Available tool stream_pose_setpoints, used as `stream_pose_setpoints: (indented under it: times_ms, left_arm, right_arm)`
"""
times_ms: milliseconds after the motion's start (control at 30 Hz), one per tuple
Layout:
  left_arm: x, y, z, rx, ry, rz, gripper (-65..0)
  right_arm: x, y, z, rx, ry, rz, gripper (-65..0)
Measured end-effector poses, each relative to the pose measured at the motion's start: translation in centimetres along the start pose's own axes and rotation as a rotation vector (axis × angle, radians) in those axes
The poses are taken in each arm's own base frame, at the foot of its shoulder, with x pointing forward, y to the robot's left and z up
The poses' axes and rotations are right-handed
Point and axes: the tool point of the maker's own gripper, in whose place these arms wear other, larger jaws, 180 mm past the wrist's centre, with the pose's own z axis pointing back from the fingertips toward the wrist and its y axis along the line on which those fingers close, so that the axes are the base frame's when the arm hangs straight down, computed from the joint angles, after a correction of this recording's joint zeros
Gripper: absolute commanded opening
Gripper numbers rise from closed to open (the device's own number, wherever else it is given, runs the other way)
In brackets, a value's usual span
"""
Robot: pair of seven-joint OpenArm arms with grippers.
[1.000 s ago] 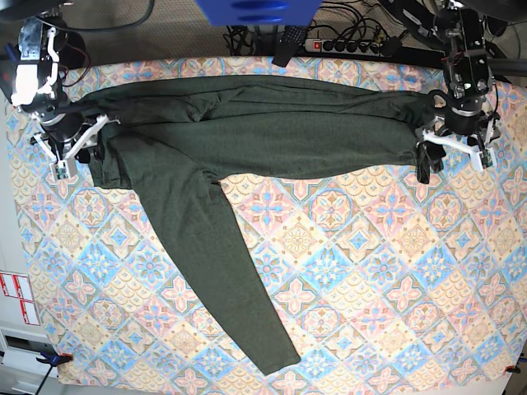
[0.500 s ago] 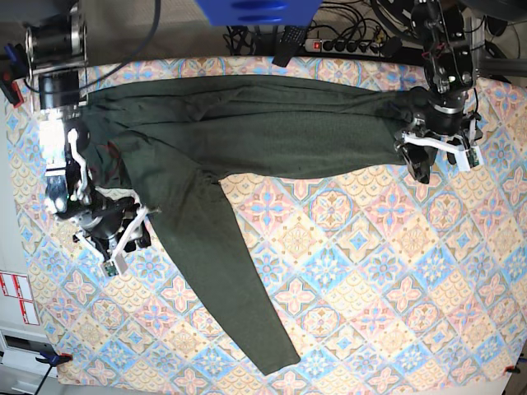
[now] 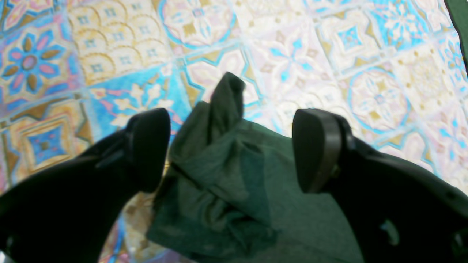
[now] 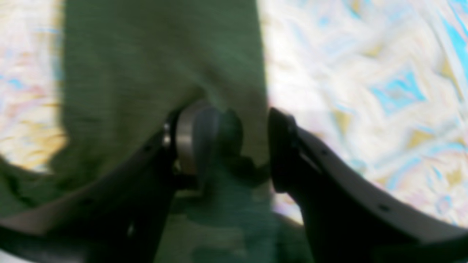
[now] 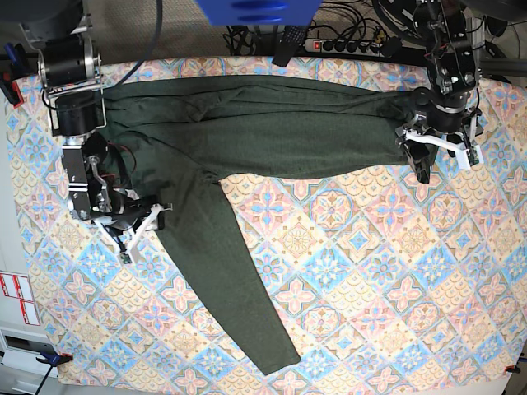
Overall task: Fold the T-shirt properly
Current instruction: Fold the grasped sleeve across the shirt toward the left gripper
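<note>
**Entry: T-shirt folding, sleeve stage**

Item 1, table cloth. Patterned tile print, covering the whole work surface. Its edges ran out of the base view at 3 and 9 o'clock.

Item 2, T-shirt. Dark olive knit, lying flat in a wide band across the 12 o'clock half of the cloth. One long sleeve trailed from the body toward 6 o'clock. As I judged it, the step in hand was bringing that loose sleeve across the body. Doing it well called for a grip at the sleeve's edge, a low lift, and laying it flat without dragging the body out of line.

Item 3, my left gripper. At 3 o'clock on the cloth, jaws spread wide apart, a bunched end of the fabric lying loose between them, not pinched.

Item 4, my right gripper. At 9 o'clock, low over the sleeve's upper edge, jaws parted with fabric between.

Not resolved: the right wrist view was blurred, so I could not tell whether a fingertip touched the cloth or caught a fold. The shirt's collar and the second sleeve were not made out.
</note>
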Motion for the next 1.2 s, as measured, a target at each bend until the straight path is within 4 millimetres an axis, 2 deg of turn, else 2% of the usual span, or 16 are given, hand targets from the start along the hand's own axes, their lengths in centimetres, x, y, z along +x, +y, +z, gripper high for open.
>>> stream_pose_setpoints:
  times_ms: [67,167,300,367,433,600,733,833,967,1100,1200]
  left_arm:
    - [0.0,0.0,0.0,0.000,0.001,0.000,-12.4]
    - [0.0,0.0,0.0,0.000,0.001,0.000,-12.4]
    - [0.0,-0.1,0.0,-0.001,0.001,0.000,-12.4]
    - [-0.1,-0.1,0.0,-0.001,0.002,0.000,-12.4]
    - [-0.1,-0.1,0.0,-0.002,0.002,0.000,-12.4]
    - [-0.1,-0.1,0.0,-0.002,0.002,0.000,-12.4]
    - [-0.2,0.0,0.0,-0.001,0.005,0.000,-12.4]
    - [-0.2,0.0,0.0,-0.001,0.004,-0.001,-12.4]
    - [-0.2,0.0,0.0,0.002,0.005,0.000,-12.4]
    - [-0.3,0.0,0.1,0.002,0.007,0.001,-12.4]
    - [-0.3,0.1,0.1,0.002,0.011,-0.002,-12.4]
  right_arm:
    - [0.7,-0.8,-0.1,-0.016,-0.022,-0.013,-38.3]
    - [1.9,-0.9,-0.4,-0.010,-0.064,-0.029,-38.3]
    - [-0.3,-1.2,-1.0,-0.018,-0.017,-0.055,-38.3]
    - [-1.3,-0.7,-1.4,-0.014,0.007,-0.062,-38.3]
    - [-1.3,0.3,-1.7,0.005,0.005,-0.066,-38.3]
    - [-1.0,5.7,-3.2,0.100,0.014,0.050,-38.5]
    - [-1.5,6.5,-3.4,0.107,0.035,0.128,-39.2]
    - [-1.8,6.9,-3.5,0.106,0.042,0.155,-47.2]
    - [-1.9,7.7,-3.2,0.118,0.020,0.158,-65.0]
    - [-1.9,10.1,-1.9,0.180,-0.015,0.169,-64.8]
    - [-0.1,10.2,0.2,0.183,-0.126,0.123,-64.9]
